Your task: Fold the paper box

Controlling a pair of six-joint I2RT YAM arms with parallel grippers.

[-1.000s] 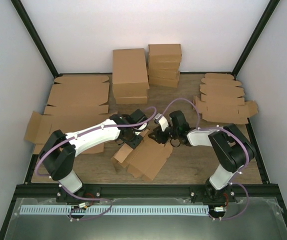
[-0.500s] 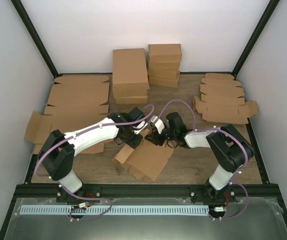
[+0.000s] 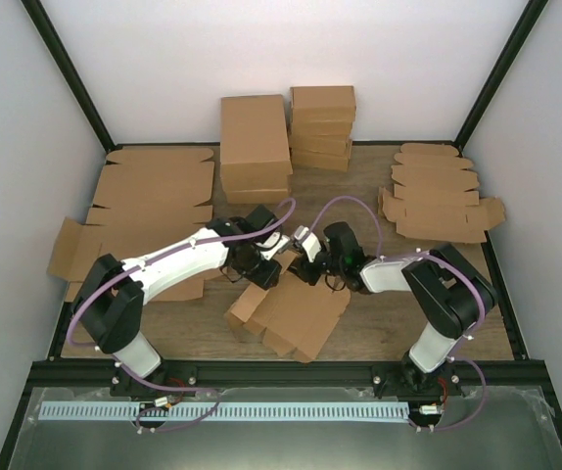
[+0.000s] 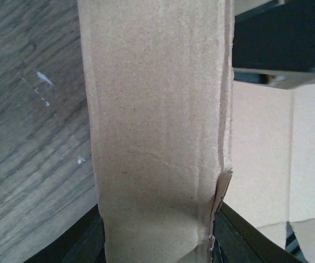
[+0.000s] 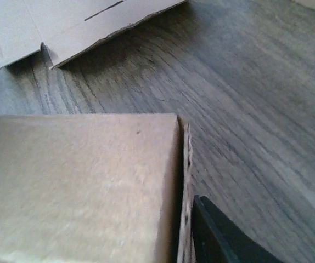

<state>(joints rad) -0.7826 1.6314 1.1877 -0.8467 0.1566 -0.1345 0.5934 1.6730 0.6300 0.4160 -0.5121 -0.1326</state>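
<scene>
The paper box (image 3: 299,311) lies at the middle of the wooden surface (image 3: 389,318), toward the near edge, turned askew, with its broad top panel up and short flaps sticking out on its left. Both sets of jaws meet it at its far edge, close together.

The left jaws, at the end of the left arm (image 3: 178,262), come in at the far left corner. In the left wrist view a strip of the box's cardboard (image 4: 157,137) runs up between the dark fingers (image 4: 86,249) and is creased where they clamp it, so these jaws are closed on the box.

The right jaws, on the right arm (image 3: 398,272), sit just beside them. The right wrist view shows the box's panel (image 5: 75,186) against one dark finger (image 5: 215,235); whether these jaws grip cannot be told.

Flat blanks (image 3: 438,201) are stacked at the right, larger flat sheets (image 3: 149,196) lie at the left, and folded boxes (image 3: 291,137) are stacked at the back.
</scene>
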